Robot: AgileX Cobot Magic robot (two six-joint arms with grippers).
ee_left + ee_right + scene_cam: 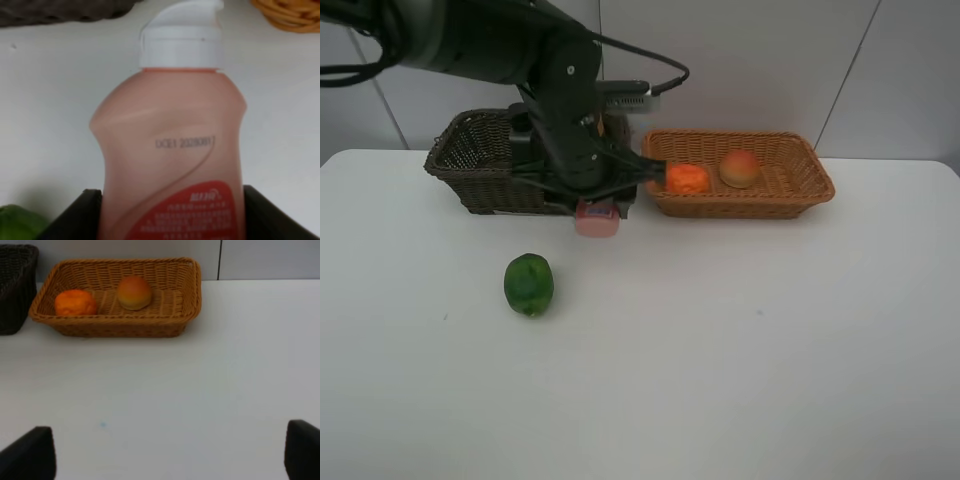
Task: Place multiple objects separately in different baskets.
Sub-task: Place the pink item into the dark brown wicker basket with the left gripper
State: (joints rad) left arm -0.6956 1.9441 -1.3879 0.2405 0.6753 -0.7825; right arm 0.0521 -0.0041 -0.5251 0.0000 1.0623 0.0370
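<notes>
My left gripper (597, 208) is shut on the small pink bottle (597, 219), just in front of the dark brown basket (470, 150). In the left wrist view the pink bottle (170, 145) with its white cap fills the frame, and dark fingers (82, 215) press on both its sides. The green round fruit (528, 285) lies on the table, nearer the front. The tangerine (687, 178) and the peach (740, 168) rest in the light tan basket (805, 185). My right gripper (170, 455) is open over bare table, facing that basket (125, 325).
The left arm's dark bulk hides much of the dark basket's right half. White table stretches in front and to the right. A grey wall stands close behind both baskets.
</notes>
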